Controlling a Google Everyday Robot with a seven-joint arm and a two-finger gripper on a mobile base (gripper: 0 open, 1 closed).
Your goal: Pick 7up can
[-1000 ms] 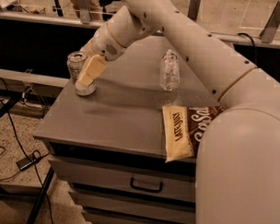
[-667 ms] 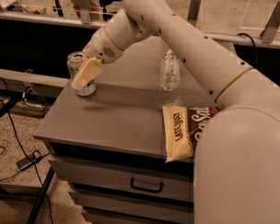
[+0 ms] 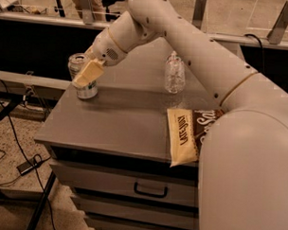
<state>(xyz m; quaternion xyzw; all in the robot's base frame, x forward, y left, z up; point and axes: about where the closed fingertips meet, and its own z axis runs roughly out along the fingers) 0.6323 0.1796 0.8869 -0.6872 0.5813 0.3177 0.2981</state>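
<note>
The 7up can [image 3: 78,61] stands upright near the far left corner of the grey cabinet top [image 3: 120,121]. It has a silver top and a pale label. My gripper [image 3: 86,77] is at the can, its cream-coloured end lying across the can's front and hiding much of the label. The can rests on the surface. My white arm reaches in from the right foreground, over the cabinet.
A clear plastic bottle [image 3: 174,73] stands upright at the back middle. A brown and cream snack bag [image 3: 186,137] lies at the right front edge, partly under my arm. Drawers [image 3: 151,189] are below. Cables lie on the floor at left.
My gripper has shifted slightly left, across the front of the can. The can, the bottle and the bag have not moved.
</note>
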